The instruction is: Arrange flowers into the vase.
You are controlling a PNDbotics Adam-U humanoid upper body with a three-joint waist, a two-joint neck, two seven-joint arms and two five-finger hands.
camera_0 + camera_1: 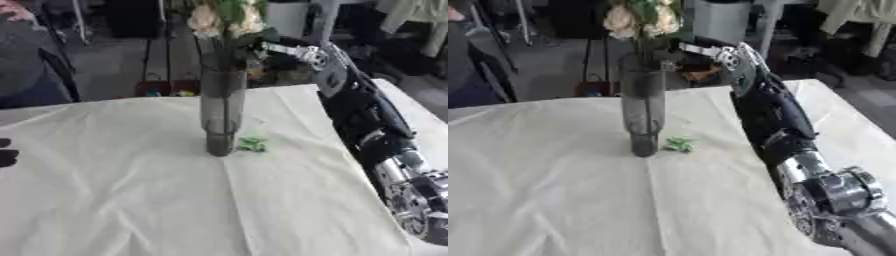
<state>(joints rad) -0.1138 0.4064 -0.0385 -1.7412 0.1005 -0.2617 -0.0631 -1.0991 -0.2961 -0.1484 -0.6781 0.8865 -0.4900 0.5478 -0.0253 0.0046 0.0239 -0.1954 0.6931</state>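
A tall dark glass vase [221, 107] stands upright near the middle of the white-clothed table [114, 190]. Pale cream flowers [223, 19] with green leaves rise out of its mouth. My right arm runs up the table's right side, and my right hand [697, 49] is at the vase's mouth, against the leaves under the blooms. The foliage partly hides its fingers. A small green leaf scrap [252, 145] lies on the cloth just right of the vase's foot. A dark part of my left hand [7, 152] shows at the left edge of the left eye view.
The table's far edge runs just behind the vase, and its right edge lies to the right of my right arm. Beyond it is a cluttered floor with a red object [153, 88] and dark furniture. The cloth is creased in front of the vase.
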